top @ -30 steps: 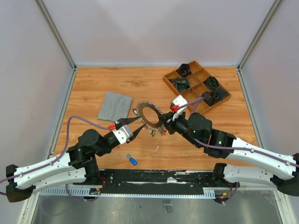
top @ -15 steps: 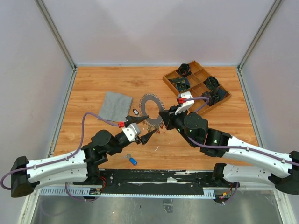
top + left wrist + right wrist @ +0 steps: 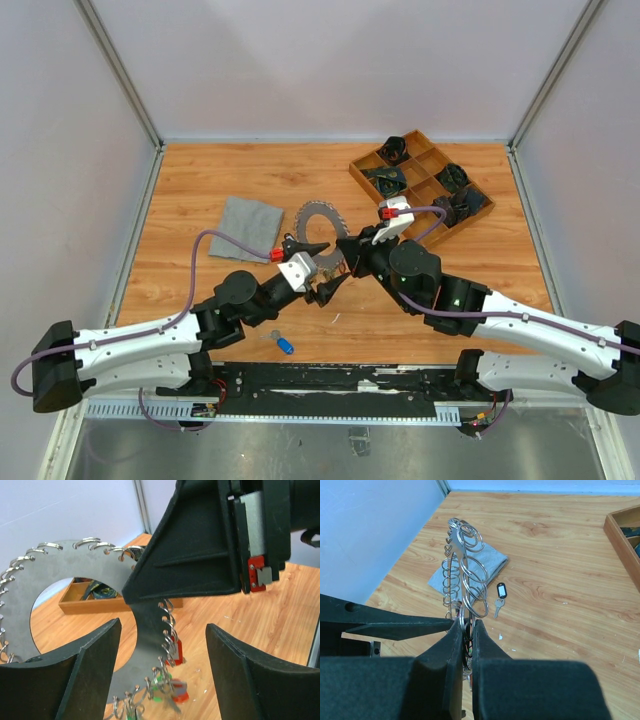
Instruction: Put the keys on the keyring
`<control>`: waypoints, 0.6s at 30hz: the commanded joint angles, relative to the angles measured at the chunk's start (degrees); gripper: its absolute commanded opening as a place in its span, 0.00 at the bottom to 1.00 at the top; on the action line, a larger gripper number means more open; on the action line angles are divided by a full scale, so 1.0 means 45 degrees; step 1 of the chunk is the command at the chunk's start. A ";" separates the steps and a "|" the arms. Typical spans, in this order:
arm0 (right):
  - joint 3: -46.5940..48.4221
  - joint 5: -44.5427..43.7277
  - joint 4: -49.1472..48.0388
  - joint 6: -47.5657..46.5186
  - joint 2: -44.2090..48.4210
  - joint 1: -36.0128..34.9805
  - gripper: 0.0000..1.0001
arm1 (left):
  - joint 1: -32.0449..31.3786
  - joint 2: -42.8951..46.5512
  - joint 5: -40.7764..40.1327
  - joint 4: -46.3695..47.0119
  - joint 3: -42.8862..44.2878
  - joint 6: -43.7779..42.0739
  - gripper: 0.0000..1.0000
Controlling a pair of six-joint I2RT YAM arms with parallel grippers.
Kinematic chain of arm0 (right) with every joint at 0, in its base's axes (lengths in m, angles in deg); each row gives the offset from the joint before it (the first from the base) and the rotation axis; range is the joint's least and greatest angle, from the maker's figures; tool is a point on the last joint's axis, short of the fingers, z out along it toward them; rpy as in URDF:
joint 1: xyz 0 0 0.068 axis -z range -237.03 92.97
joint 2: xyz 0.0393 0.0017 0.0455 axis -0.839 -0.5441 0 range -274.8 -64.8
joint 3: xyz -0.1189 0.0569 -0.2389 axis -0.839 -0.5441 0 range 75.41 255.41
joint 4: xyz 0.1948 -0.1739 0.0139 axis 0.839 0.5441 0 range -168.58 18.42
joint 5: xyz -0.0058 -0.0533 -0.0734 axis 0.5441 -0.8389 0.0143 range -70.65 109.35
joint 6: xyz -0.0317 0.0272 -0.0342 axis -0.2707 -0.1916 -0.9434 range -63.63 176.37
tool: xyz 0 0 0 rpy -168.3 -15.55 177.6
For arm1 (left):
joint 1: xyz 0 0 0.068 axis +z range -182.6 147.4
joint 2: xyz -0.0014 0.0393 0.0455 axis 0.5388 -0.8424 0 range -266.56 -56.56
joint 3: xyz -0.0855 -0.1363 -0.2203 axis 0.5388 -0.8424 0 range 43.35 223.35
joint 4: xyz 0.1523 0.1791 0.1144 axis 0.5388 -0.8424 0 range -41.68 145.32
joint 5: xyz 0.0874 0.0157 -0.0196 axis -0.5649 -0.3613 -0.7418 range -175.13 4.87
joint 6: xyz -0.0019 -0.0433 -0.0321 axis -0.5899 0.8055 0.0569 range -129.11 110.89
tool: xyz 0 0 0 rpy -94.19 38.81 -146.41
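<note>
The keyring (image 3: 318, 220) is a flat grey ring plate with many small wire loops round its rim, held upright above the table. My right gripper (image 3: 346, 250) is shut on its right edge. Keys with red (image 3: 176, 649) and green tags hang blurred from the bottom loops. My left gripper (image 3: 333, 265) stands open, its fingers (image 3: 90, 672) either side of the lower rim (image 3: 150, 630) without touching it. One loose key with a black tag (image 3: 501, 591) lies on the table beyond the ring. Another with a blue tag (image 3: 284, 345) lies near the front edge.
A grey cloth square (image 3: 246, 228) lies left of the ring. A wooden compartment tray (image 3: 420, 180) with dark items sits at the back right. Both arms cross the middle of the wooden table (image 3: 200, 180).
My left gripper has opened wider and moved right and forward, up to the ring's lower rim. The right gripper, still holding the ring, has shifted slightly back and left.
</note>
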 commanded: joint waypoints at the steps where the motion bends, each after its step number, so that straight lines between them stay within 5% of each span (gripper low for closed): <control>1: 0.0274 -0.0144 -0.1077 0.0682 -0.0070 -0.0091 0.01 | -0.0128 -0.0473 -0.0623 0.0537 0.0773 0.0331 0.73; 11: 0.0269 -0.0030 -0.1080 0.0865 -0.0076 -0.0091 0.01 | -0.0119 -0.1262 -0.1863 -0.0261 0.1467 0.0376 0.55; 18: 0.0287 -0.0011 -0.1134 0.0929 -0.0035 -0.0091 0.01 | -0.0127 -0.1274 -0.2141 -0.0494 0.1477 0.0583 0.61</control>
